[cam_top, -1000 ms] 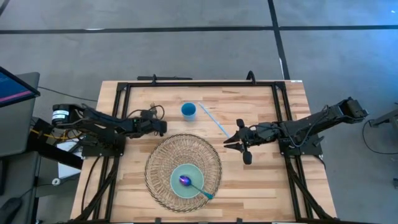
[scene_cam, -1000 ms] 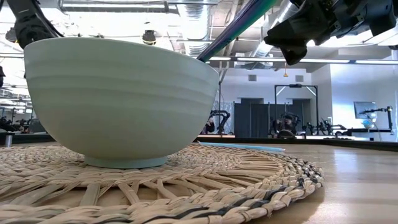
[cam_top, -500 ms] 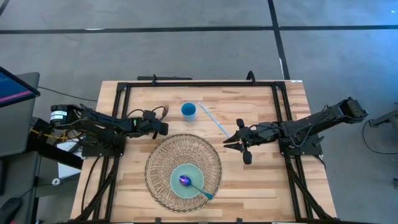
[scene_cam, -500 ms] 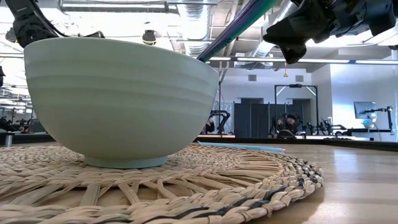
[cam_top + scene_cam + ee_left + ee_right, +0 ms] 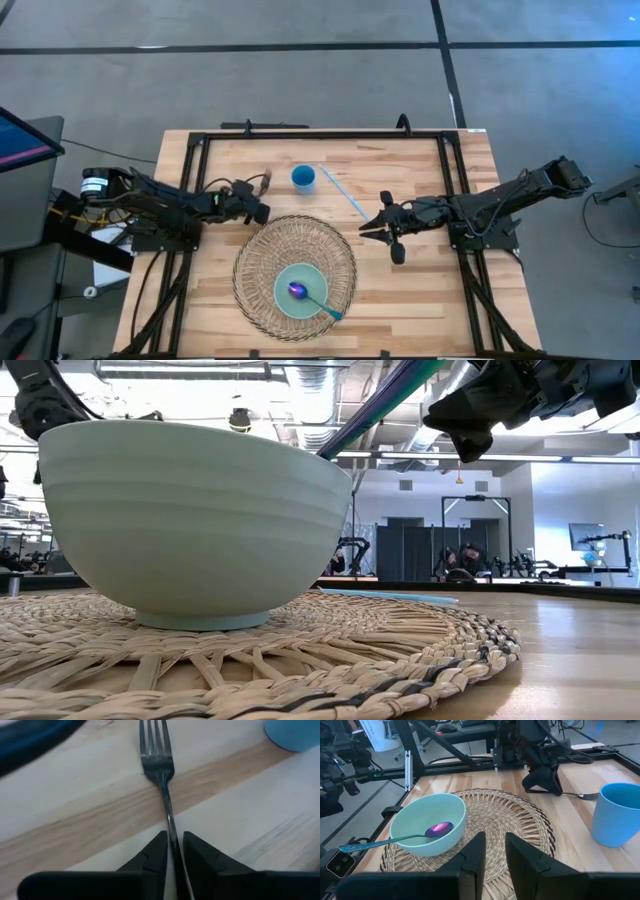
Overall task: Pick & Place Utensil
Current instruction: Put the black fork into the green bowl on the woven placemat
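From above, at the left of the frame, the left gripper (image 5: pixel 261 208) sits low over the wood, just left of the blue cup (image 5: pixel 303 179) and above the upper left rim of the woven mat (image 5: pixel 262 250). Only the left wrist view tells what it is at: the fork (image 5: pixel 161 775), a dark metal one with four tines, lies flat across the planks with its thin handle between the two fingertips (image 5: pixel 152 855), which are slightly open around it and not gripping it yet. A corner of the blue cup shows at that frame's upper right. The right wrist view picks out the same fork from the other side, tines poking out beside the cup, at the frame's right.

Centre frame from above, the pale green bowl (image 5: pixel 303 290) rests on the mat with a spoon (image 5: pixel 313 299) in it, purple head in the bowl, blue handle leaning over the rim to the lower right. The low view fills its left half with that bowl's ribbed wall and shows only the handle slanting up. A light blue straw (image 5: pixel 344 192) lies on the table right of the cup.

On the right, the right gripper (image 5: pixel 366 227) hovers beside the mat's upper right edge, its fingers nearly together with nothing between them.
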{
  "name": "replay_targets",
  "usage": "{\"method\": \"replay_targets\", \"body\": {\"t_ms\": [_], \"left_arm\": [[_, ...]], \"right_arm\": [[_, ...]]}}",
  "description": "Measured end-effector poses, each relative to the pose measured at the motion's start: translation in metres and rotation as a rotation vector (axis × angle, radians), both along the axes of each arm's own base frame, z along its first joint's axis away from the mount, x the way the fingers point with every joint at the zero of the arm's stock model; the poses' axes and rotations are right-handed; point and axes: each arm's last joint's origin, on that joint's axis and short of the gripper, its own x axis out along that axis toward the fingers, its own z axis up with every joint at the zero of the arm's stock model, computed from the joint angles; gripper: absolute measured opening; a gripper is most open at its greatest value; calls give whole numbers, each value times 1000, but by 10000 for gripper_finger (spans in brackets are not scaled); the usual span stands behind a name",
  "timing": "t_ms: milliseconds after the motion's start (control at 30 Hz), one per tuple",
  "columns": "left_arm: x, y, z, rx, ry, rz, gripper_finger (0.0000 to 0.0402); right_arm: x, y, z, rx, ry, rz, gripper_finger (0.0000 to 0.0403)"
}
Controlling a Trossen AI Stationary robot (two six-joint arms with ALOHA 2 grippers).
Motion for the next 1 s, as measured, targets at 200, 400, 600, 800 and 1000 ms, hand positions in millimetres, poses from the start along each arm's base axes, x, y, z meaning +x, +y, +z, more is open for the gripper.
{"method": "replay_targets", "body": {"t_ms": [200,400,600,800,1000], "left_arm": [[-13,-11,-17,7,-60,40,69],[-20,-19,-23,47,-142,16,58],[-21,-17,-24,95,-99,-10,42],[-21,-15,-24,110,-89,-12,11],[-17,-18,-17,113,-132,-16,11]], "right_arm": [[0,0,0,0,0,0,68],[0,0,0,0,0,0,68],[0,0,0,0,0,0,68],[0,0,0,0,0,0,68],[0,0,0,0,0,0,68]]}}
